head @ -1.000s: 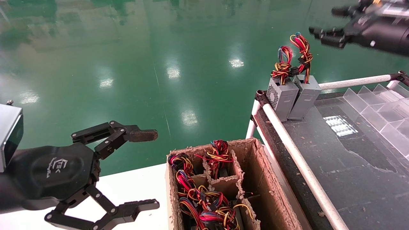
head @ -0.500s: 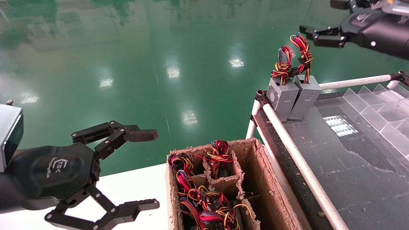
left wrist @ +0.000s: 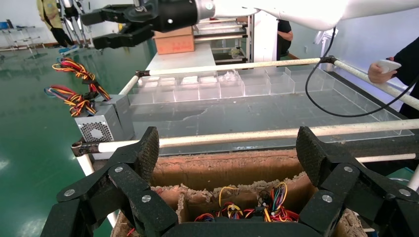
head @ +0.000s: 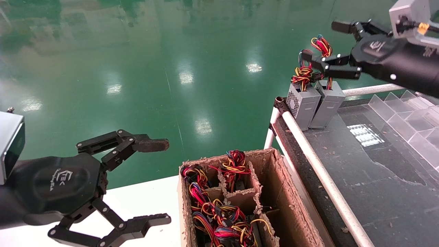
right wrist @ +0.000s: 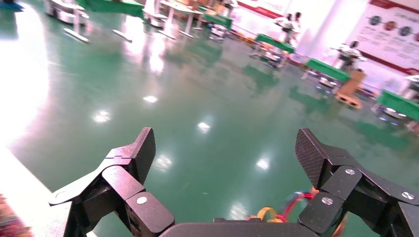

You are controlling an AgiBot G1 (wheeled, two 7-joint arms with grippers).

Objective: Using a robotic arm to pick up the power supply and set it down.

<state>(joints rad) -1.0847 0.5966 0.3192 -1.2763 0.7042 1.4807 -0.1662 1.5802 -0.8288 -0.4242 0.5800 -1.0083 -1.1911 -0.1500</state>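
Note:
The power supply (head: 302, 105) is a small silver-grey box standing at the dark table's far left corner, with a knotted red, yellow and black wire bundle (head: 302, 74) on top. It also shows in the left wrist view (left wrist: 98, 129). A like box (head: 330, 103) leans against it, its wires rising in a tall red loop (head: 323, 44). My right gripper (head: 321, 39) hangs open just above both wire tops, one finger in front of the loop, holding nothing. In the right wrist view the open gripper (right wrist: 226, 150) frames green floor, with wires (right wrist: 291, 207) at the frame's bottom edge. My left gripper (head: 164, 181) is parked open low on the left.
A torn cardboard box (head: 277, 178) with dividers holds several more wire bundles in front of me on a white table (head: 144, 195). A white tube rail (head: 322, 178) edges the dark table (head: 377, 192). Clear plastic dividers (head: 411, 116) lie at its right.
My right gripper has come down and toward the left from the upper right corner, and now sits at the wire tops of the two boxes. The left arm has not moved.

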